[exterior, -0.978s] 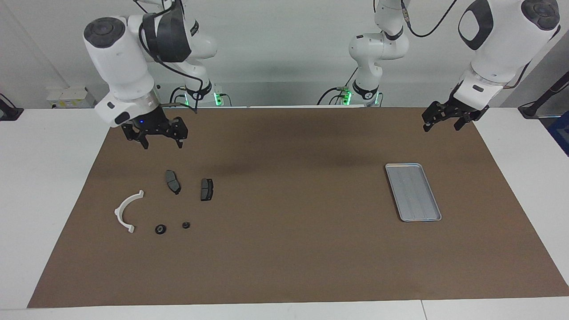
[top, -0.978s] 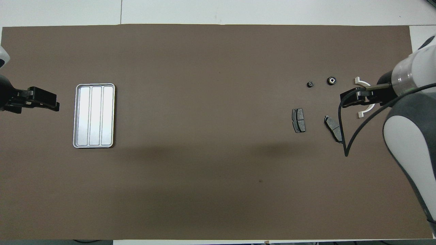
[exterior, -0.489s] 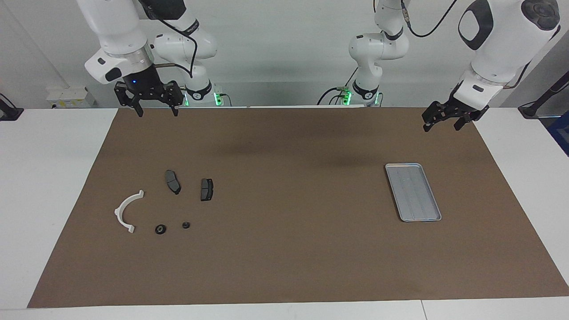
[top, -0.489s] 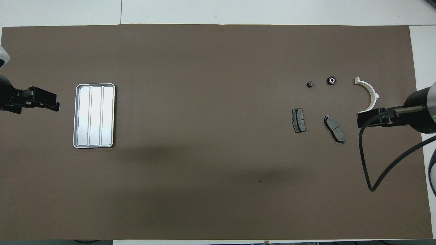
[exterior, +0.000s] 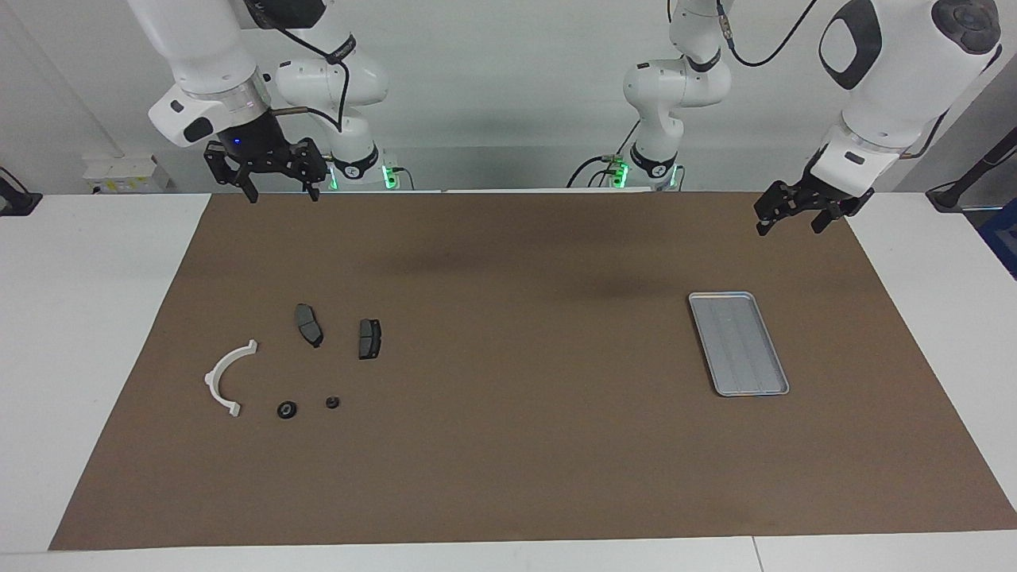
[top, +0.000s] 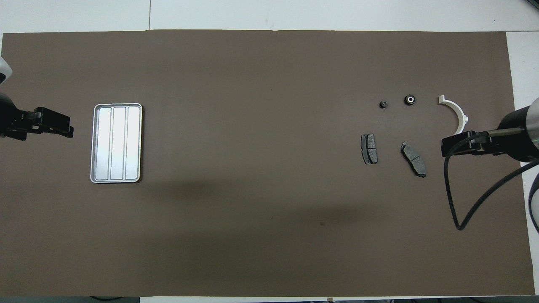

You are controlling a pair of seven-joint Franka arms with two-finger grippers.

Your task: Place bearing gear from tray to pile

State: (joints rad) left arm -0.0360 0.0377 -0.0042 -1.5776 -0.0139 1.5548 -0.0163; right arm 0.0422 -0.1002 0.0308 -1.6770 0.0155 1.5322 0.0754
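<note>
Tray (exterior: 738,343) bare; both small black gears (exterior: 287,410) lie in pile by white bracket; right tool (exterior: 268,176) spread, empty. Left tool (exterior: 798,213) spread, waiting above tray.

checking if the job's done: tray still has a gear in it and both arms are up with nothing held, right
Not quite: the tray is empty. The overhead view shows both small gears on the mat by the white bracket. Both arms are up, left gripper and right gripper holding nothing.

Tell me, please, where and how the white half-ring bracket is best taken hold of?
Probably at the middle of the arc of the white half-ring bracket, coming straight down from above. It lies flat on the brown mat, its band thin and its ends flanged, so fingers could straddle the band across its thickness.
</note>
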